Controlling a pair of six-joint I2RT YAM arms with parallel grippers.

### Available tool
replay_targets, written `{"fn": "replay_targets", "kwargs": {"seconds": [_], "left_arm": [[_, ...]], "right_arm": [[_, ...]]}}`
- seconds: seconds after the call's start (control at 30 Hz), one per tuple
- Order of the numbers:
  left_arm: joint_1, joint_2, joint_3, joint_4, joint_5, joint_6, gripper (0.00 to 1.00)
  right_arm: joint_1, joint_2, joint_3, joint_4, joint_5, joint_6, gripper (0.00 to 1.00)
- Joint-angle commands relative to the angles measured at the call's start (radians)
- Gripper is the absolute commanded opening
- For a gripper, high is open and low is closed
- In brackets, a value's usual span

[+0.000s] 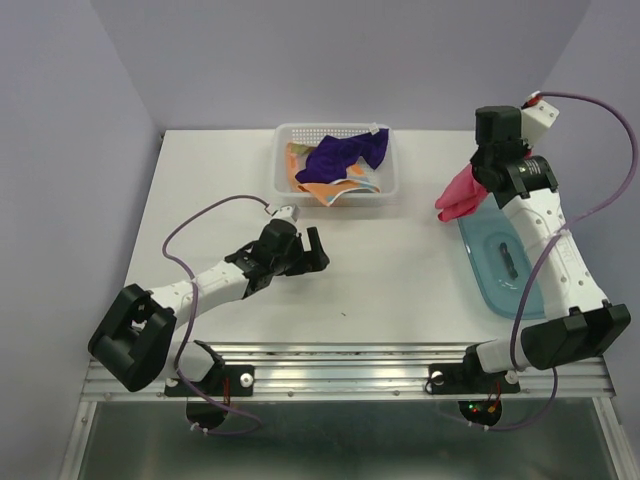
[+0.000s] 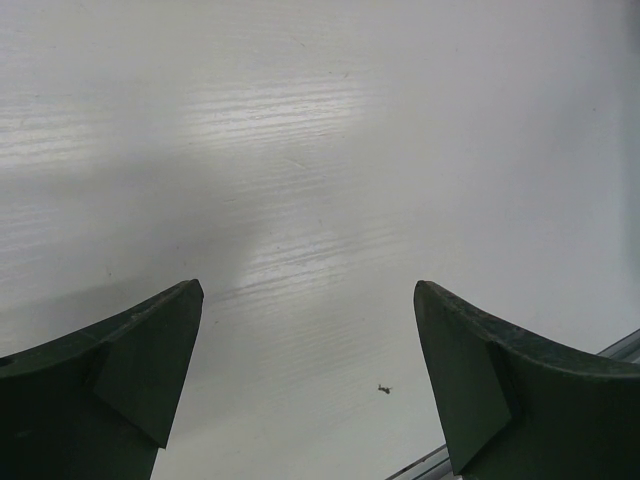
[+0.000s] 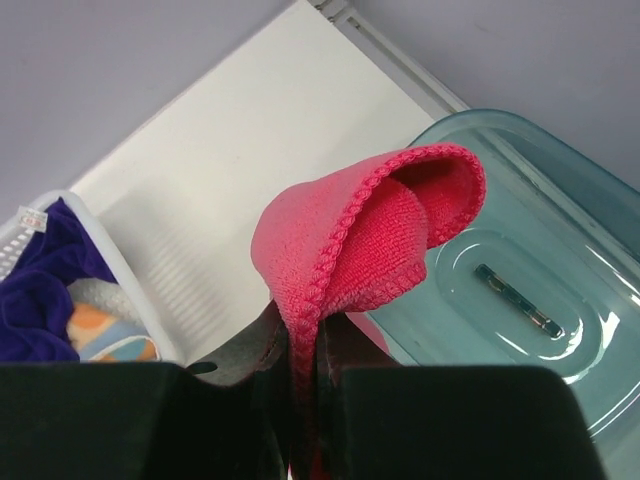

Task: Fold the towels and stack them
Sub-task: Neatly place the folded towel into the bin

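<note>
My right gripper (image 3: 308, 345) is shut on the hot pink towel (image 3: 350, 235), pinching its stitched edge so the cloth hangs in the air. From above, the pink towel (image 1: 462, 194) dangles over the far left corner of the teal tray (image 1: 505, 270). The dark purple towel (image 1: 345, 152) and the orange dotted towel (image 1: 330, 190) lie crumpled together in the white basket (image 1: 282, 170). My left gripper (image 1: 316, 248) hovers low over bare table left of centre. Its jaws stand wide open with nothing between them (image 2: 308, 290).
The white perforated basket stands at the back centre of the table. The translucent teal tray (image 3: 520, 290) lies at the right, with a small dark pen-like object in its middle. A metal rail (image 1: 350, 365) runs along the table's near edge.
</note>
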Motion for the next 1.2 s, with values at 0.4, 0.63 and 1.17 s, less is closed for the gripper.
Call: {"fn": "replay_targets", "kwargs": {"seconds": [0.4,0.63,1.17], "left_arm": [[0.004,-0.046,-0.020,0.024,0.006,0.018,0.99],[0.006,-0.040,-0.021,0.030,0.013,0.019,0.99],[0.006,0.003,-0.012,0.042,0.024,0.027,0.99]], "right_arm": [[-0.078,-0.061,-0.010,-0.015,0.165,0.106,0.01],[-0.118,-0.112,-0.132,0.029,0.187,0.132,0.01],[-0.291,-0.245,-0.474,0.109,0.081,0.172,0.01]]}}
